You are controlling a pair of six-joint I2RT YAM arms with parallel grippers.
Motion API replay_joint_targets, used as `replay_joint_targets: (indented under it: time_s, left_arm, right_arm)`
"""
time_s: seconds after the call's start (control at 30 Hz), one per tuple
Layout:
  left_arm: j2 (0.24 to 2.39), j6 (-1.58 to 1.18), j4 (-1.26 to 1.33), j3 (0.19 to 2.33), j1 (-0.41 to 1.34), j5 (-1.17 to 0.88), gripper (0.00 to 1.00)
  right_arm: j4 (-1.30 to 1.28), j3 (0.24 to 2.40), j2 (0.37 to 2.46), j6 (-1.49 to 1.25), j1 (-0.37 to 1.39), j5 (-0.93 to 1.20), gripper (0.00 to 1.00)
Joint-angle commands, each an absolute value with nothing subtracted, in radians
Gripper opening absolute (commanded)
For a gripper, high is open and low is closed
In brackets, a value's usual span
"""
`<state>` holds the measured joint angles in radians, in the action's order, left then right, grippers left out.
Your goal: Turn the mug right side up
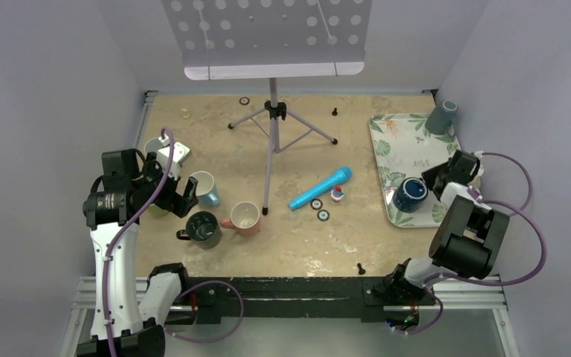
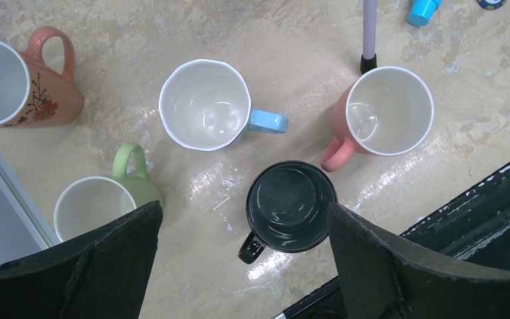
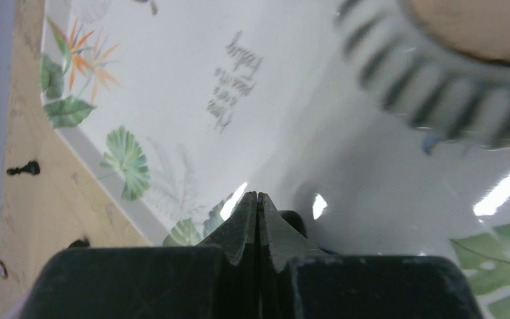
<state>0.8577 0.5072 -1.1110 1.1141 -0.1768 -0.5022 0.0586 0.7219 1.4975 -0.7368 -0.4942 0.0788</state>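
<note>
**A:** Where is the mug?

**B:** The dark blue mug (image 1: 410,193) sits on the leaf-printed tray (image 1: 389,145), at the right side of the surface (image 1: 305,245) and towards the tray's near edge. It looks bottom up. The right wrist view, though blurred, shows another mug's striped wall with a bare tan base on top.

**A:** And the right claw?

**B:** The right claw (image 3: 257,206) is pressed fully together with nothing between its fingers. It sits low over the tray, just beside the mug and not touching it.

**A:** What about the other arm?

**B:** The left claw (image 2: 244,219) is spread wide and holds nothing. It hovers over a cluster of upright mugs at the left of the surface. A black mug (image 2: 291,206) lies under the gap. Beyond it are a white mug with a blue handle (image 2: 204,104) and a pink mug (image 2: 388,109). A green mug (image 2: 96,206) and a flowered pink mug (image 2: 13,83) stand off to the side.

**A:** Anything else on the tray?

**B:** A grey mug (image 1: 442,117) at its far corner and the striped mug at its right edge.
</note>
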Motion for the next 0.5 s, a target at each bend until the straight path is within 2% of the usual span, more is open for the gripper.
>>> replay_joint_targets:
  time_s: [0.0,0.17,0.37,0.47]
  left_arm:
    - [0.855,0.508,-1.121,1.150,-0.181,-0.564,0.97]
    - [0.869,0.514,-1.144,1.174,-0.180,-0.607,0.98]
    - [0.881,0.517,-1.144,1.176,-0.181,-0.614,0.98]
    - [0.882,0.519,-1.148,1.176,-0.180,-0.613,0.98]
  right_arm:
    - [0.097,0.777,1.435,-0.640,-0.405,0.166,0.00]
    - [0.175,0.740,1.352,-0.598,-0.299,0.205,0.00]
    - [0.128,0.766,1.335,-0.559,-0.272,0.152,0.00]
    - [-0.022,0.859,1.365,-0.531,-0.260,-0.006,0.00]
